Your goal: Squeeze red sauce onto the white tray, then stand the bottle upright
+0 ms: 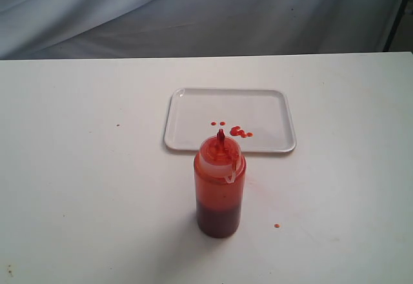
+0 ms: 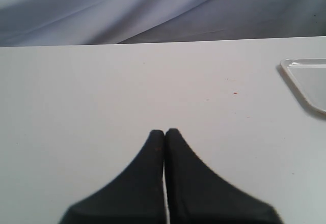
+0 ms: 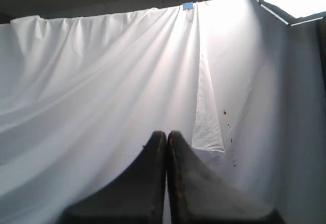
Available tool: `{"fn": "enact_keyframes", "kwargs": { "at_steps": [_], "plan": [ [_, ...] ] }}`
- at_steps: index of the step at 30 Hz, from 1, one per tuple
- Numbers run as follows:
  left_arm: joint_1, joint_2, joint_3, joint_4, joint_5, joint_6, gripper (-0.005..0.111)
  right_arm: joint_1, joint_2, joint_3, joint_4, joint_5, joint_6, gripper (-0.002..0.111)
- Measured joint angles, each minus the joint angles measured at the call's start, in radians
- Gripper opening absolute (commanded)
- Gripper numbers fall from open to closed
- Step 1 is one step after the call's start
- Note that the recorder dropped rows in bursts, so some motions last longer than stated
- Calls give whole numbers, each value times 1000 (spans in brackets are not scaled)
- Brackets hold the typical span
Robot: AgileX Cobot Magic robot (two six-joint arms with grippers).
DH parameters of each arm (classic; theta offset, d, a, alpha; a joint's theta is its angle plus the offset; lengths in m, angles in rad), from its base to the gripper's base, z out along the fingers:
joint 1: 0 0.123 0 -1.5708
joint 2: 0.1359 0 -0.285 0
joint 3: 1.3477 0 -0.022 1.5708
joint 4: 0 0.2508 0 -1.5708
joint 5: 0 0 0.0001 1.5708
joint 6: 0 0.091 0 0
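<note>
Bottle (image 1: 219, 190), translucent red-orange plastic cylinder, upright lower centre; we see left gripper (image 2: 165, 131), right gripper (image 3: 166, 133) pressed together, neither facing it.

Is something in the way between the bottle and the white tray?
No, nothing visible. The bottle stands upright just in front of the white tray, with only bare table between them. A stray red drop lies off to the side.

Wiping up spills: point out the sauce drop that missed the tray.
The lone drop on the table beside the bottle; the other drops all lie on the white tray.
</note>
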Motion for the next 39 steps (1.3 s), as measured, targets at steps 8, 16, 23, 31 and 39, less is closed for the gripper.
{"fn": "enact_keyframes", "kwargs": {
  "at_steps": [8,16,23,31,39],
  "plan": [
    [0,0,0,0,0,1,0,0,-23,0,0,0,0,0],
    [0,0,0,0,0,1,0,-196,-159,8,7,-31,17,0],
    [0,0,0,0,0,1,0,-560,-185,238,29,-381,43,0],
    [0,0,0,0,0,1,0,-679,-183,466,68,-458,104,0],
    [0,0,0,0,0,1,0,-507,-183,493,252,-240,108,0]
  ]
}}
